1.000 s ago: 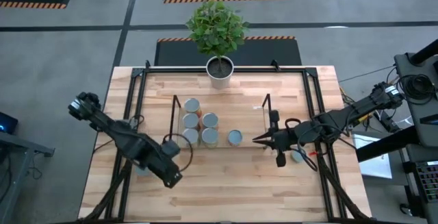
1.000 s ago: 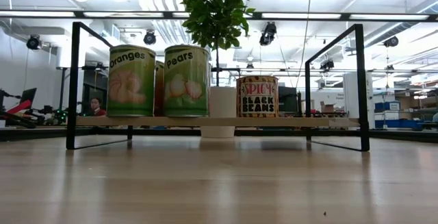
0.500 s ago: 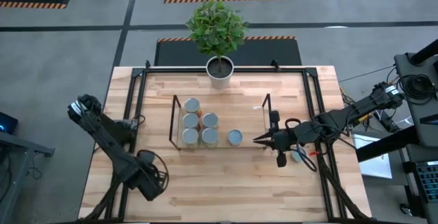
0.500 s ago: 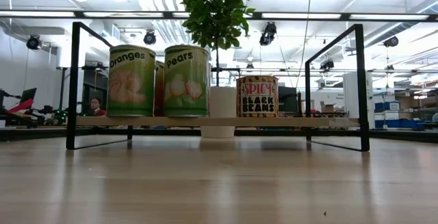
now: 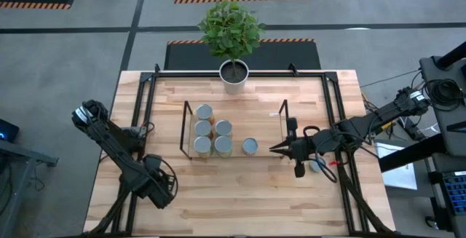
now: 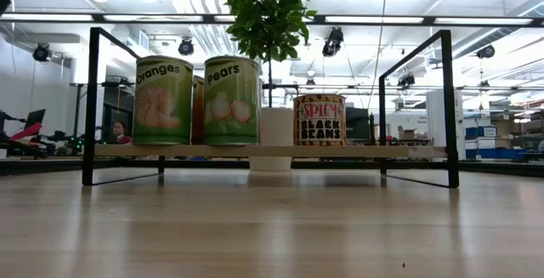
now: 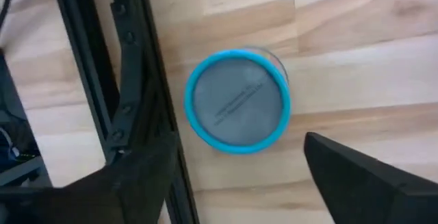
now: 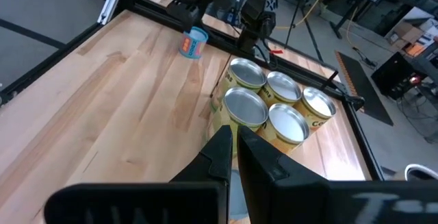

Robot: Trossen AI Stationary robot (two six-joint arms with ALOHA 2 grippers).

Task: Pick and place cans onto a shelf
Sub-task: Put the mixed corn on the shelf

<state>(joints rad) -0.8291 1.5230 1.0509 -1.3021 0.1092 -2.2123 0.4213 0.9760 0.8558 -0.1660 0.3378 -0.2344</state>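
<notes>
Several cans (image 5: 212, 137) with silver tops stand upright on the shelf (image 5: 266, 132), a light wood board between black wire end frames. The low view shows the Oranges can (image 6: 163, 99), Pears can (image 6: 231, 99) and black beans can (image 6: 320, 119). Another can with a blue rim (image 7: 237, 101) stands on the table by the left frame rail. My left gripper (image 7: 236, 145) hangs open above it near the table's near-left corner (image 5: 156, 185), touching nothing. My right gripper (image 5: 277, 149) is shut beside the shelf's right end frame, pointing toward the cans (image 8: 233, 138).
A white pot with a green plant (image 5: 234, 74) stands at the table's far edge behind the shelf. Black frame rails (image 5: 143, 121) run along the table's left and right sides. A pale blue round thing (image 5: 316, 167) lies under my right arm. Bare wood lies in front of the shelf.
My left gripper has gone from beside the shelf's left end frame toward the table's near-left corner and now stands over the blue-rimmed can. The cans on the shelf and my right arm have kept still.
</notes>
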